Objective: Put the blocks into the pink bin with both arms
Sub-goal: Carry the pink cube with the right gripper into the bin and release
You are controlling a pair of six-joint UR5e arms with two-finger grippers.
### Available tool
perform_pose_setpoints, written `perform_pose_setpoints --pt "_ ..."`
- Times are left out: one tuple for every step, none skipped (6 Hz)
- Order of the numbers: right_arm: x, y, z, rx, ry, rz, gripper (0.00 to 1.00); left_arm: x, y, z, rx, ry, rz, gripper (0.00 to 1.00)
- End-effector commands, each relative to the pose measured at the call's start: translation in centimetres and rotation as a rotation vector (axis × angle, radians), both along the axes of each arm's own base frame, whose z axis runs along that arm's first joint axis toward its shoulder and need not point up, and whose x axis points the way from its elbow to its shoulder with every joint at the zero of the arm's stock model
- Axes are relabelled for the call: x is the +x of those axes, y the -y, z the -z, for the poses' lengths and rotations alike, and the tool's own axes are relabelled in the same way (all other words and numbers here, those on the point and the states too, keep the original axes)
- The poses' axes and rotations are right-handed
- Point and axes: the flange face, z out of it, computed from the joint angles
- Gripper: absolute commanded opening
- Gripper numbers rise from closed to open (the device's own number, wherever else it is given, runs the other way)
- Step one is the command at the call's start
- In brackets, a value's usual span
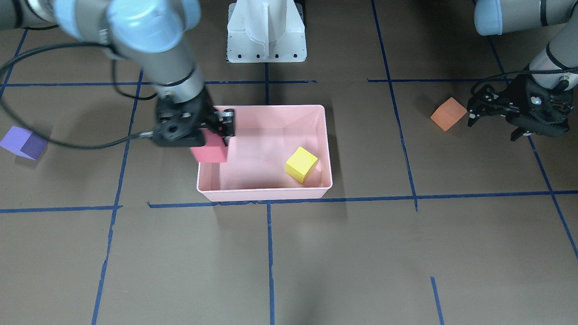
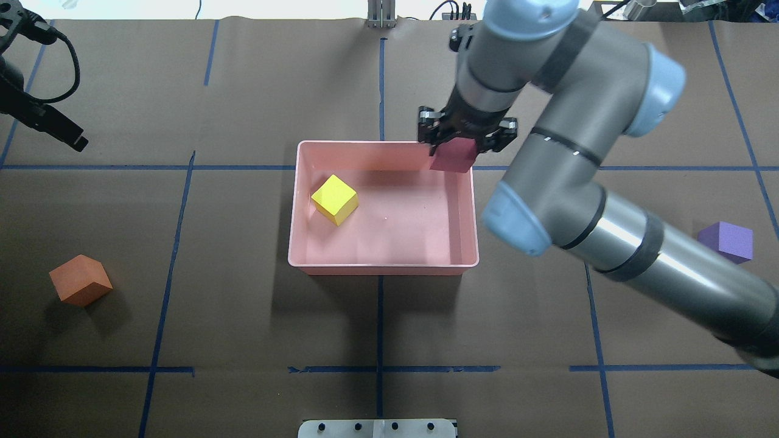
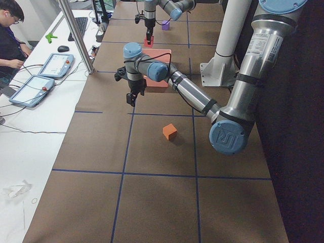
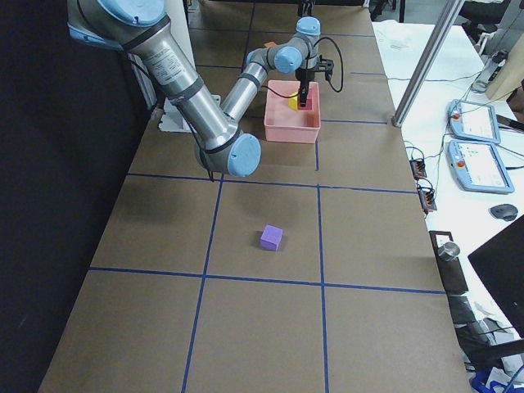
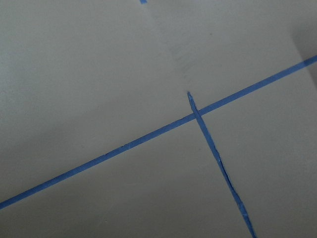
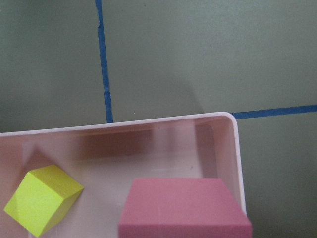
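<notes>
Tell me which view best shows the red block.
Overhead exterior: the red block sits clearly in the right gripper above a far corner of the pink bin. Front-facing shows it partly behind the gripper; right wrist crops it; side views barely show it; left wrist misses it.

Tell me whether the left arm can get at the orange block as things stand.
Probably yes. The left gripper hangs open and empty near the orange block, which sits alone on the table with nothing between them; the right arm is off at the pink bin.
</notes>
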Motion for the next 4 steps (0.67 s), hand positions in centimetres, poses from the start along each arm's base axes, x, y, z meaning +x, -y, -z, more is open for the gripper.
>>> perform_pose_setpoints --pt "-1.3 -1.4 1.3 -0.007 -0.015 -0.042 1.00 -0.2 -0.2 -0.4 -0.010 -0.001 0.002 1.00" --pt "-0.1 -2.4 1.2 -0.005 -0.030 -0.022 1.00 -0.8 -1.6 -2.5 -0.036 0.010 0.003 1.00" --pt "2.1 -2.2 0.3 0.060 -0.048 0.030 1.00 -1.8 -3.6 -2.6 -0.026 0.008 0.006 1.00" --pt "5.7 -1.4 -1.7 0.118 -0.052 0.079 1.00 -2.6 -5.8 -3.1 0.000 0.007 0.002 1.00"
